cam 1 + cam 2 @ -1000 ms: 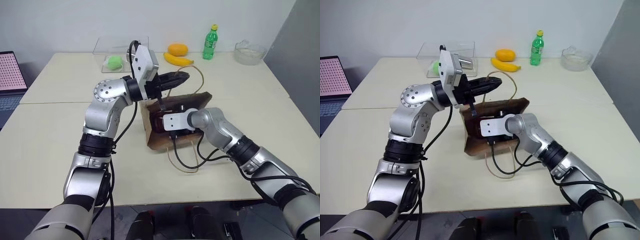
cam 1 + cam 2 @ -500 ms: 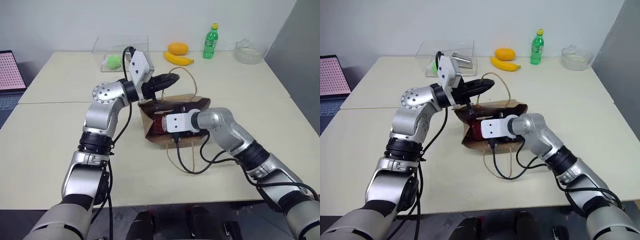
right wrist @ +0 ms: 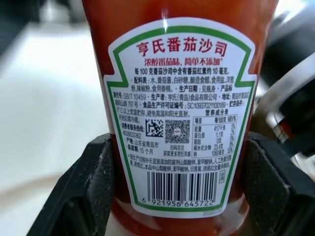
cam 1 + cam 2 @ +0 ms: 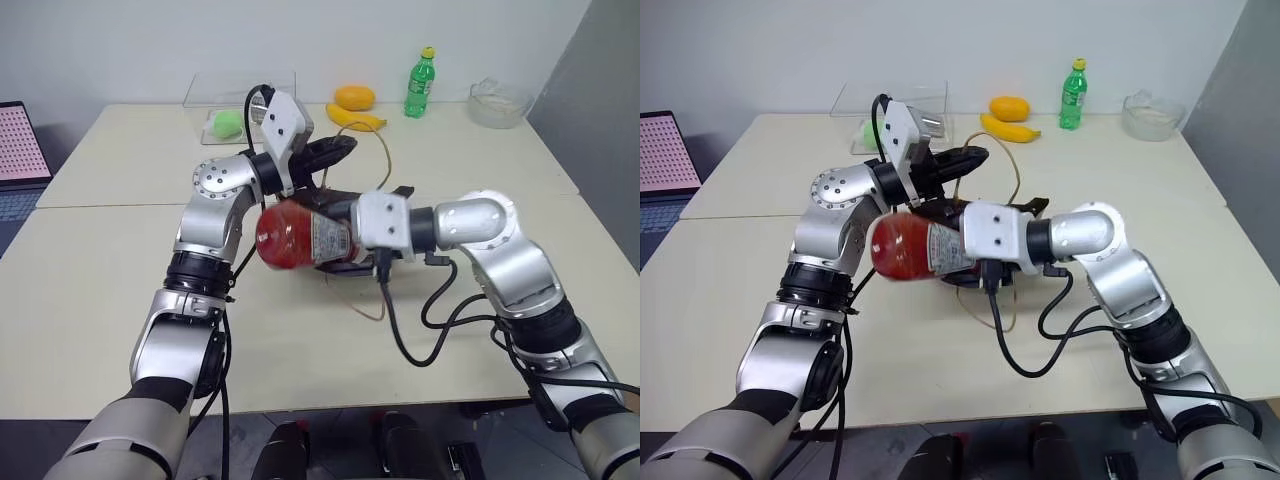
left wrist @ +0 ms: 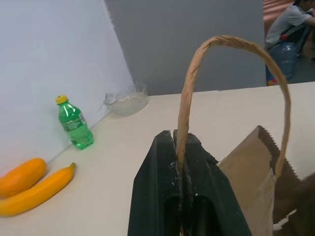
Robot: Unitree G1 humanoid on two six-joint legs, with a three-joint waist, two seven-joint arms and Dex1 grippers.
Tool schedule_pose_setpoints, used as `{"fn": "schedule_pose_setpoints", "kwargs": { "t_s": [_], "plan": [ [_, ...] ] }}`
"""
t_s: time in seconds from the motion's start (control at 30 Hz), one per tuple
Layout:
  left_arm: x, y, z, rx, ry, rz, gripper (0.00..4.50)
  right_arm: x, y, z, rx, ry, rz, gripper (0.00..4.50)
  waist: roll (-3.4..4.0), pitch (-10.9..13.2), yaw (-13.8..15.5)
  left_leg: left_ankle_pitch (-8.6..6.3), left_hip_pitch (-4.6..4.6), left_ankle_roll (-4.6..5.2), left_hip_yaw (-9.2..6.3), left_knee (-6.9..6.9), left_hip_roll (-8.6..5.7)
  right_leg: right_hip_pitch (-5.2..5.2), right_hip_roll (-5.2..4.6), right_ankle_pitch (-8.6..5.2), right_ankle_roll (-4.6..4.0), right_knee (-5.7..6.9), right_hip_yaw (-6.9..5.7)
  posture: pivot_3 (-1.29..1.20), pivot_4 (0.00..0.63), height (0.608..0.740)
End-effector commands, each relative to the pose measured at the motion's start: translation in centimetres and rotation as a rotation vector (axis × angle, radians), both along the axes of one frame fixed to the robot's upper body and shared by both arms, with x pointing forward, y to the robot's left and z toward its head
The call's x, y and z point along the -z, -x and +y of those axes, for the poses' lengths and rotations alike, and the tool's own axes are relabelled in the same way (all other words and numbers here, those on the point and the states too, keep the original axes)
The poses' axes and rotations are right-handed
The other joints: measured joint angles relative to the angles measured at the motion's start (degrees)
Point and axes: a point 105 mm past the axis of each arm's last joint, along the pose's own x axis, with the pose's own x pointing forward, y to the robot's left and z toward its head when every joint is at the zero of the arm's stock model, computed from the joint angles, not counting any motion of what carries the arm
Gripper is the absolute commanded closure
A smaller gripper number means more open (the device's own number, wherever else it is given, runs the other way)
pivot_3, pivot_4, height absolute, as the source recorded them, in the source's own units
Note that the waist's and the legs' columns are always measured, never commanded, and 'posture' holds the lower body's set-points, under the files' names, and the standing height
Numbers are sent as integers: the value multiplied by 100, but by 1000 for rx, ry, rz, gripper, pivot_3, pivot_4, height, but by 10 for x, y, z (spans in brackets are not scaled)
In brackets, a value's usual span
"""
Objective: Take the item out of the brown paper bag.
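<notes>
Red bottle (image 4: 295, 235) hides most of the paper bag (image 5: 253, 182).

The left end effector (image 4: 335, 150) reaches forward above the brown paper bag (image 5: 256, 172), fingers pinched shut on its handle (image 5: 197, 73); the right end effector (image 4: 335, 240), beside the bag, points leftward, its fingers (image 3: 83, 191) clamping the red bottle (image 4: 295, 235)

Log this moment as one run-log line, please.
left gripper: shut on bag handle | right gripper: shut on red bottle | bottle: outside brown paper bag, held above table
</notes>
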Motion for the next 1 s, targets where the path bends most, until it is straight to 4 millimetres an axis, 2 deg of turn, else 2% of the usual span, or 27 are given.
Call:
{"fn": "schedule_pose_setpoints", "kwargs": {
  "t_s": [0.03, 0.1, 0.2, 0.27, 0.37, 0.4, 0.5, 0.6, 0.8, 0.9, 1.0],
  "plan": [
    [-17, 0, -2, -12, 22, -52, 4500, -53, 19, -15, -19, -218, 27, 1341, 0, 0, 2, -3, 0, 5, 0, 0, 0, 0, 0, 0, 0, 0, 0, 0, 150, 740],
    [-16, 0, -3, -13, 22, -54, 4500, -70, 18, -27, 23, -302, 43, 1341, 0, 0, 6, -8, 0, 14, -2, 0, 0, 0, 0, 0, 0, 1, -1, 0, 150, 740],
    [-15, 0, -3, -16, 23, -54, 4500, -99, 3, -67, 205, -443, 5, 1341, 0, 0, 13, -10, 0, 18, 0, -1, 0, 0, 0, 0, 0, 1, 0, 0, 150, 740],
    [-13, 1, -3, -16, 22, -54, 4500, -98, -14, -102, 411, -411, -78, 1341, 0, 0, 31, -11, -1, 20, 1, -1, -3, 0, -2, 0, 0, 0, 1, 0, 150, 740],
    [-12, 1, -3, -12, 17, -56, 4500, -73, -35, -141, 633, -261, -131, 1341, -1, 0, 98, -13, -1, 23, 5, -4, -8, 1, -4, -1, 1, -6, 1, 0, 150, 740],
    [-13, 1, -4, -12, 17, -56, 4500, -57, -47, -157, 727, -199, -126, 1341, -1, 0, 99, -14, -2, 24, 9, -4, -8, 2, -4, -1, 2, -7, 3, 0, 150, 740],
    [-14, 0, -5, -9, 19, -57, 4500, -10, -66, -189, 870, 22, -133, 1341, 0, 0, 87, -14, 0, 25, 18, -2, -7, 2, -4, -1, 2, -3, 10, 0, 150, 740],
    [-14, 2, -8, 5, 20, -60, 4500, 34, -75, -211, 915, 310, -186, 1341, 6, 4, 27, -14, 2, 25, 24, -2, -6, -1, -4, -1, 2, 1, 14, 0, 150, 740],
    [-12, 3, -8, 9, 16, -62, 4500, 94, -75, -209, 813, 546, -131, 1341, 11, 7, -60, -10, 4, 19, 27, -1, 1, -3, -1, -1, 2, 2, 15, 0, 150, 740],
    [-11, 3, -8, 11, 14, -57, 4500, 106, -74, -209, 790, 581, -97, 1341, 11, 7, -49, -10, 3, 18, 23, 2, -2, 0, -2, -1, 2, 1, 14, 0, 150, 740],
    [-11, 3, -8, 12, 12, -56, 4500, 107, -71, -211, 792, 573, -46, 378, 10, 7, -23, -8, 3, 15, 19, 4, -3, 6, -3, -1, 3, -2, 12, 0, 150, 740]
  ]
}}
